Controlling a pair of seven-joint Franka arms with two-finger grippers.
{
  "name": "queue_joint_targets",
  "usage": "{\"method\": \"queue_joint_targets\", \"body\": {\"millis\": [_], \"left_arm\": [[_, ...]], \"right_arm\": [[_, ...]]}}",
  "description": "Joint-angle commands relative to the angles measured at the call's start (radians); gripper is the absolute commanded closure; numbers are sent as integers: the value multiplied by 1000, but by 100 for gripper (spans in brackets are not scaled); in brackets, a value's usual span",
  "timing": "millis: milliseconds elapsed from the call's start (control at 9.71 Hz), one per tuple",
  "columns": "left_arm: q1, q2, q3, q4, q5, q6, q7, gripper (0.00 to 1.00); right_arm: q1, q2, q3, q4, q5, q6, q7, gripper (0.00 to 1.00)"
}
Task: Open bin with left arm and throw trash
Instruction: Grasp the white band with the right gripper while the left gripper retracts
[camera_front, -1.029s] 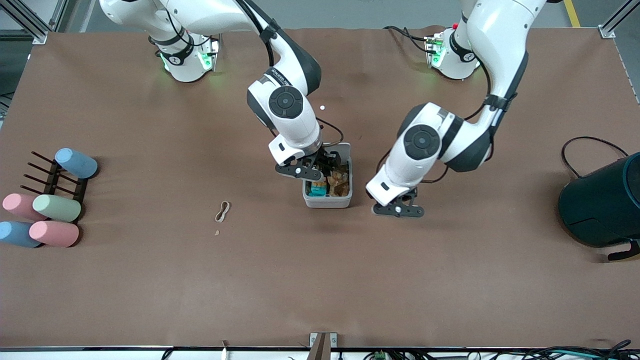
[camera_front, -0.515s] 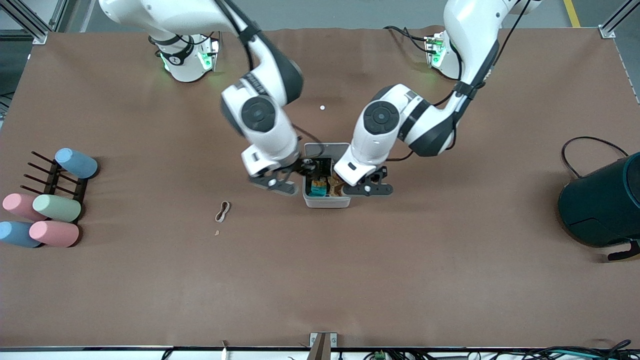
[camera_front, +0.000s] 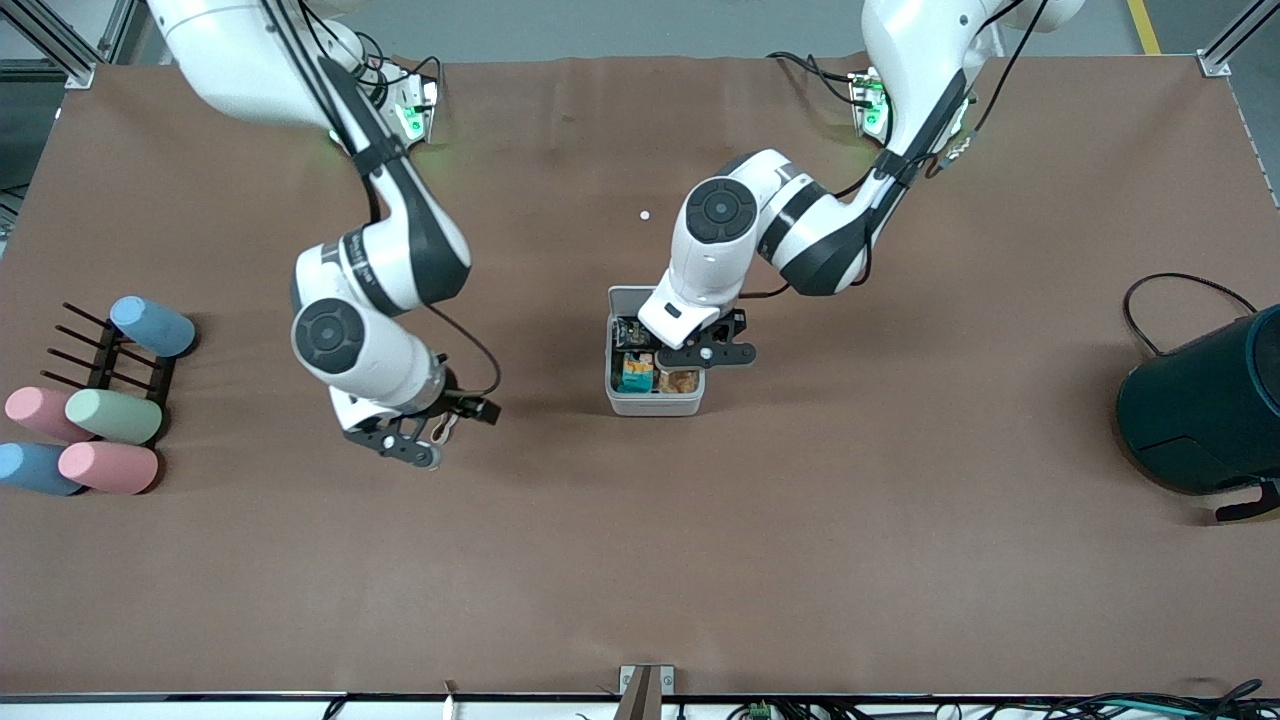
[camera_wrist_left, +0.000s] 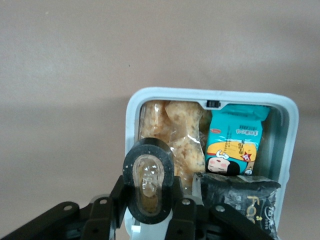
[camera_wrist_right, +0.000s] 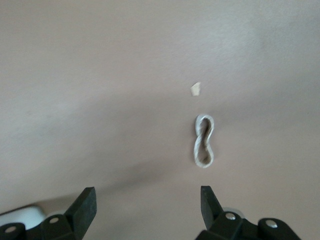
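Bin (camera_front: 654, 403): small white box w/ rounded corners, shown near the counter's middle; lid is open, contents exposed
Bin contents: a teal printed snack packet (camera_wrist_left: 235, 145), clear bags of tan crumbs (camera_wrist_left: 175, 137) and a black printed wrapper (camera_wrist_left: 240, 197) are seen packed inside
Left gripper (camera_front: 708, 352): held over the open bin, on the side toward the left arm's end; fingers are closed on the black tape roll (camera_wrist_left: 149, 180), which is seen end-on in the left wrist view, above the bin's rim
Right gripper (camera_wrist_right: 148, 202): held low over the bare counter (camera_front: 800, 560), toward the right arm's end from the bin; fingers are spread wide, nothing gripped betw. them
Rubber band (camera_wrist_right: 204, 140): tan loop twisted into a figure-eight, lying flat on the counter below the right gripper; in the front view it is mostly covered by the gripper
Tan scrap (camera_wrist_right: 195, 89): small chip lying apart from the rubber band, just beside it
Pastel cylinders (camera_front: 112, 415): blue, pink & green, laid on and around a dark rack (camera_front: 90, 355) at the right arm's end
Dark teal container (camera_front: 1205, 405): large, round, at the left arm's end of the counter, w/ a black cable (camera_front: 1165, 290) looped next to it
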Motion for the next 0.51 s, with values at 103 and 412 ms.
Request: {"method": "queue_joint_targets", "body": {"millis": [103,412], "left_arm": [[-28,1,1,-5,24,-40,-83,68],[-25,-5,2,-5,25,-54,-86,0]], "right_arm": [[-10,-22,19,-132,-12,129,-3,7],[-36,29,19,-175,-14,221,-4,6]]}}
